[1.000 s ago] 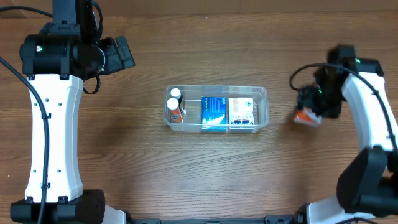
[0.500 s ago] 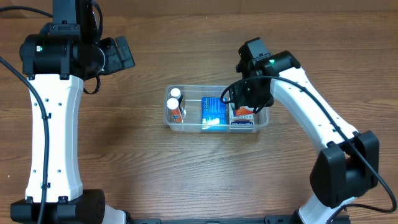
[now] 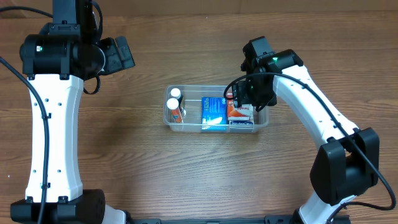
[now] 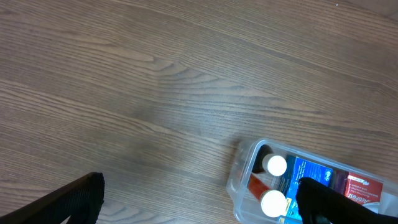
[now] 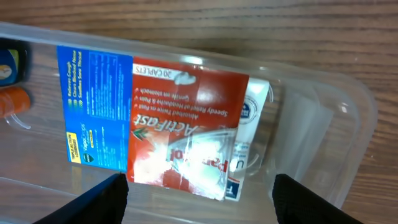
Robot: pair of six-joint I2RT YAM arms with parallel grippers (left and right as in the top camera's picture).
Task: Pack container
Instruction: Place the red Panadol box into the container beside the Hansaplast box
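The clear plastic container [image 3: 261,93] sits mid-table. It holds two white-capped bottles [image 3: 173,103], a blue box [image 3: 213,112], a white box [image 3: 244,124] and a red box [image 3: 238,111] lying on top of the white one. In the right wrist view the red box [image 5: 180,137] lies loose in the container [image 5: 357,124], between the wide-open fingers of my right gripper [image 5: 196,202], which hovers over the container's right end [image 3: 251,93]. My left gripper [image 4: 199,199] is open and empty over bare table left of the container [image 4: 239,180], with the bottles [image 4: 275,165] in view.
The brown wooden table [image 3: 186,168] carries nothing else in view. The left arm [image 3: 56,93] stands along the left side; the right arm [image 3: 323,124] reaches in from the lower right.
The right arm carried the red box from the table's right side over to the container; the box now lies on the white box and the fingers are open. The left arm has not moved.
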